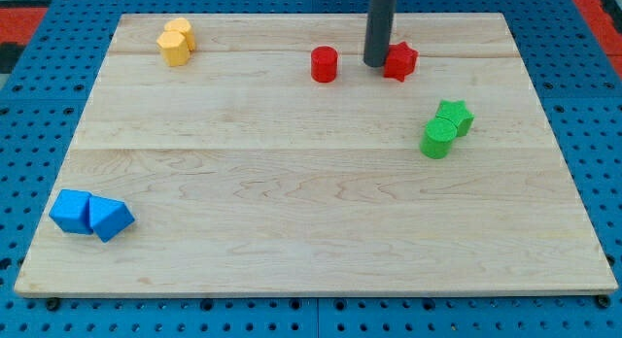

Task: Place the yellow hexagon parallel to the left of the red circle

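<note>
Clawless, the arm ends in a plain dark rod grasping nothing, my tip resting between the red wooden cylinder and red star block, touching the star. Far left, near the board's top edge, the yellow wooden hexagon sits touching another yellow block; the approach seems barely begun, so the tip must next circle behind the hexagon's left side.

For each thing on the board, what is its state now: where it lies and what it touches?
my tip: down on the board, between the two red blocks, beside the red star
red circle: upright, alone, to the view's left of my tip
red star: close at my tip's right
yellow hexagon: top left, against another yellow block
green star: touching green cylinder
blue cube: touching blue triangular block
</note>
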`<move>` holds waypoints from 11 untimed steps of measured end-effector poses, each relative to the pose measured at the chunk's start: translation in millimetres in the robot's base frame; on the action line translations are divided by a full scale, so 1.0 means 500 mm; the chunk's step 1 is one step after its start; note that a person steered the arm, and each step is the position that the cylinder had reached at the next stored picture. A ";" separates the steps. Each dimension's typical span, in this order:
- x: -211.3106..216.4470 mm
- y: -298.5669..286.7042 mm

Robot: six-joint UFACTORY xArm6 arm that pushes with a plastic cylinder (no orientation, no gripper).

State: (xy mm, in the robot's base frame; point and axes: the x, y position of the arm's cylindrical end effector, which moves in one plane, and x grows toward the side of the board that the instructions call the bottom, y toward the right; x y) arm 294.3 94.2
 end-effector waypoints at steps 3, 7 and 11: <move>0.043 -0.077; 0.040 -0.166; 0.061 -0.563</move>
State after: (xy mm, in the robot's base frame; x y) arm 325.0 -187.0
